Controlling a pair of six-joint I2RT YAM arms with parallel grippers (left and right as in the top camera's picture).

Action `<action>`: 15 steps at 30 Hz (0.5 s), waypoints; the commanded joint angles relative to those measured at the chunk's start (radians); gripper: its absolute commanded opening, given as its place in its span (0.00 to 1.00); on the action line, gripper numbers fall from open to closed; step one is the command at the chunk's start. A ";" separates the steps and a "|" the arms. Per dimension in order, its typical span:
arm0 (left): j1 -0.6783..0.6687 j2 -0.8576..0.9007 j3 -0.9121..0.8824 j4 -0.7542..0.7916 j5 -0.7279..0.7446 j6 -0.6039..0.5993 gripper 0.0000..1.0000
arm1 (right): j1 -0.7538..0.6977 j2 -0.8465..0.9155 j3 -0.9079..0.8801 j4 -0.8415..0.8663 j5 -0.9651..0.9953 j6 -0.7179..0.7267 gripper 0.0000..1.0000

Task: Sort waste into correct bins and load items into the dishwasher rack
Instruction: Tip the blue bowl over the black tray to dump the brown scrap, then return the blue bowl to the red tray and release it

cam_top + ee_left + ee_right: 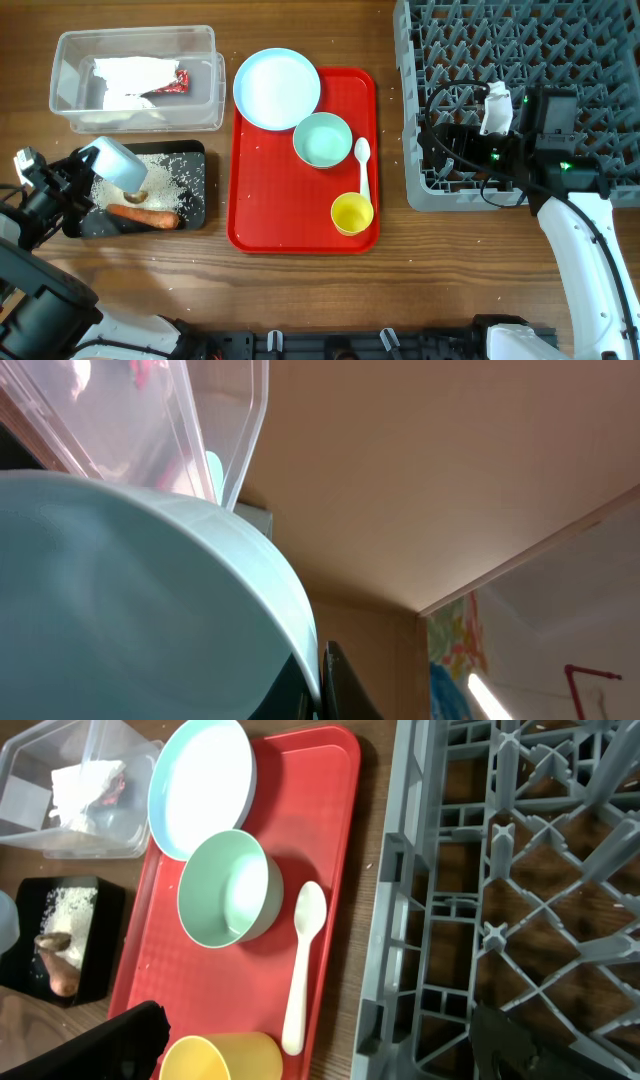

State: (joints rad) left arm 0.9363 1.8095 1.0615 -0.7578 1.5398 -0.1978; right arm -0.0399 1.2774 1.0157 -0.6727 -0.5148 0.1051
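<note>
A robotics lab bench staged as a kitchen clearing station: a white robot arm at a wooden counter bearing a grey dishwasher rack and red tray

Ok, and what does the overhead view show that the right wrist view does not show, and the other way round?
Only overhead: the left gripper holding the light blue bowl tipped over the black tray. Only right wrist: the right gripper up close, its dark fingers spread open and empty. Both: the red tray, light blue plate, mint green bowl, white spoon, yellow cup, clear tub and grey rack.
</note>
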 commanded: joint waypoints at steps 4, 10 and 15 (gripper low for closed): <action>-0.016 0.002 0.006 0.039 0.028 -0.011 0.04 | 0.003 0.010 0.010 0.006 0.010 0.003 1.00; -0.173 -0.189 0.015 0.153 0.013 -0.008 0.04 | 0.003 0.010 0.010 0.007 0.010 0.004 1.00; -0.388 -0.380 0.015 0.142 -0.325 0.015 0.04 | 0.003 0.010 0.010 0.001 0.010 0.003 1.00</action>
State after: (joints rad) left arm 0.6834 1.5562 1.0615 -0.6010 1.4559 -0.2073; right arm -0.0399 1.2774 1.0157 -0.6693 -0.5148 0.1051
